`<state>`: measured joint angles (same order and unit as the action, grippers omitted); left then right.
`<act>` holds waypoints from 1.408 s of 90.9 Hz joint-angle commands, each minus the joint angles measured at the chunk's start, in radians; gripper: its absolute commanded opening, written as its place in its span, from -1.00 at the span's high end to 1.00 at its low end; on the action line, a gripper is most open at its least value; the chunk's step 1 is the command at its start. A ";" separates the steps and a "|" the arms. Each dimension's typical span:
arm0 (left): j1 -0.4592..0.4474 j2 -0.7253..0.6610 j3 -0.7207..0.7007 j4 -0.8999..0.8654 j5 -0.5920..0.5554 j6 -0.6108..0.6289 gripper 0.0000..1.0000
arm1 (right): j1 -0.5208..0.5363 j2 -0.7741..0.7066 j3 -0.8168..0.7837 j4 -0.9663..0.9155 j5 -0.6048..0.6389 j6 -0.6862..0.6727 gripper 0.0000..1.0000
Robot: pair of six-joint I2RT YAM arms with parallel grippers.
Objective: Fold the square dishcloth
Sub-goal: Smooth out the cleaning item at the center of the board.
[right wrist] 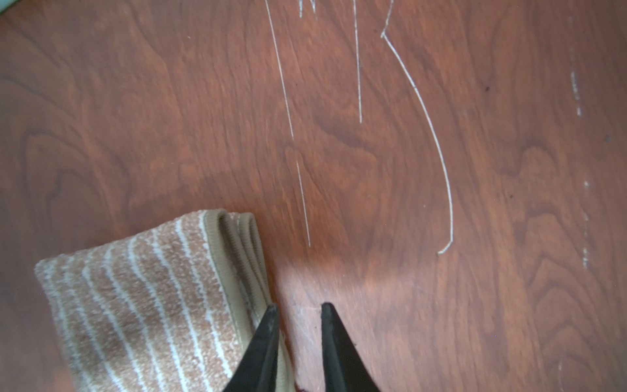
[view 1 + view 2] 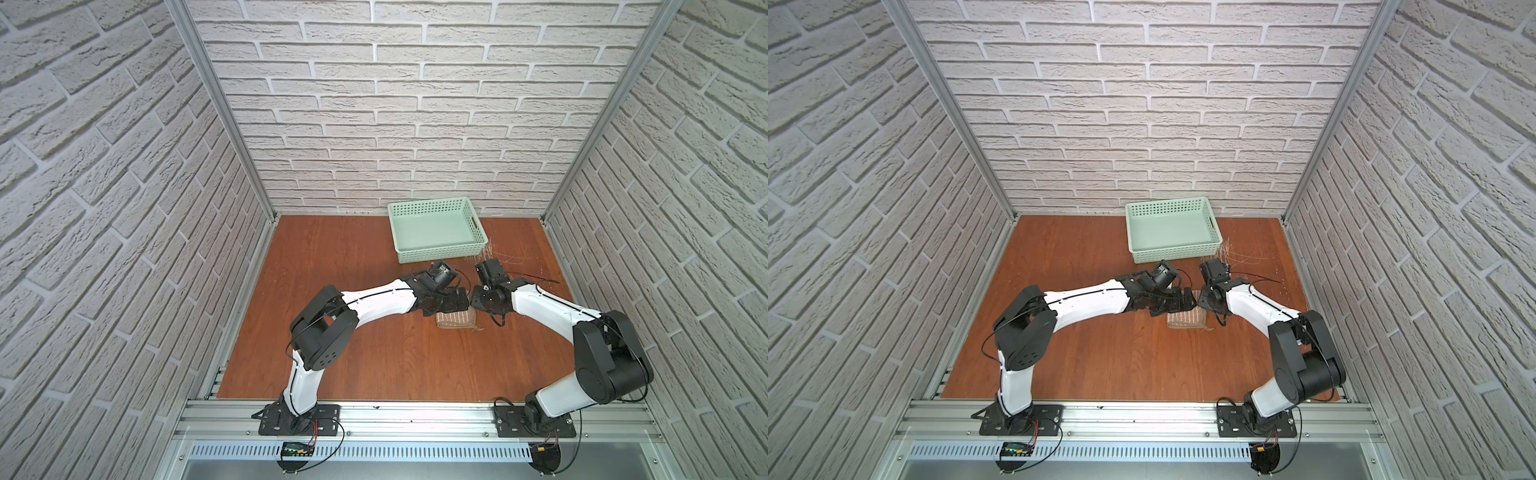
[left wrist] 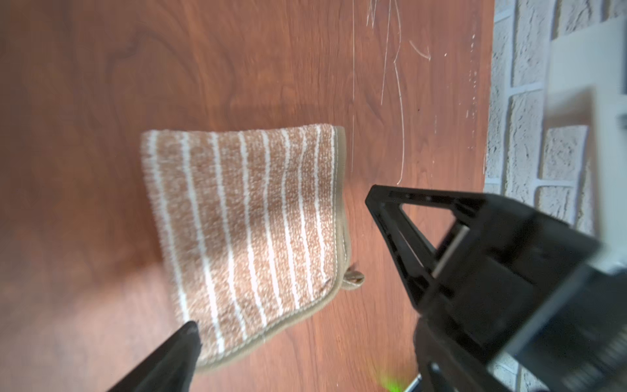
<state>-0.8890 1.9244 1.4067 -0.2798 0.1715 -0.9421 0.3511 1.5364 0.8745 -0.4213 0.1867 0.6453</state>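
Note:
The square dishcloth (image 2: 455,322) (image 2: 1185,319) lies folded into a small thick pad on the wooden table, its tan face with pale stripes upward. In the left wrist view the dishcloth (image 3: 244,220) shows its darker hem and corner loop. My left gripper (image 3: 305,339) hangs open wide just above its near edge, holding nothing, with one fingertip (image 3: 190,331) over the hem. My right gripper (image 1: 298,305) stands open by a narrow gap beside the stacked hems of the dishcloth (image 1: 142,305). Bare table and the edge of the hem show between its jaws.
A mint-green basket (image 2: 440,255) (image 2: 1173,252) stands behind the arms toward the back wall. Both wrists nearly touch above the cloth. The tabletop (image 1: 441,169) carries pale scratches right of the cloth. Brick walls close three sides.

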 commanded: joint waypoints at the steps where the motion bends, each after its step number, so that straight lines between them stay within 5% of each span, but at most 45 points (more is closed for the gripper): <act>1: 0.010 -0.075 -0.045 -0.004 -0.057 0.011 -0.97 | -0.004 0.019 -0.017 0.006 0.031 0.023 0.51; 31: 0.085 -0.293 -0.234 -0.056 -0.238 -0.015 -0.96 | 0.031 0.074 -0.049 0.086 -0.061 0.077 0.53; 80: 0.278 -0.593 -0.464 -0.151 -0.357 -0.031 -0.97 | 0.134 0.170 0.062 0.084 -0.054 0.101 0.55; 112: 0.445 -0.764 -0.471 -0.272 -0.435 0.057 -0.97 | 0.128 0.054 0.170 -0.106 0.189 0.032 0.42; 128: 0.521 -0.862 -0.457 -0.323 -0.511 0.133 -0.97 | 0.119 -0.136 0.166 -0.167 0.358 -0.024 0.05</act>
<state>-0.4072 1.1198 0.9405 -0.5518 -0.2581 -0.8833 0.4770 1.5406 1.0214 -0.5217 0.3794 0.6754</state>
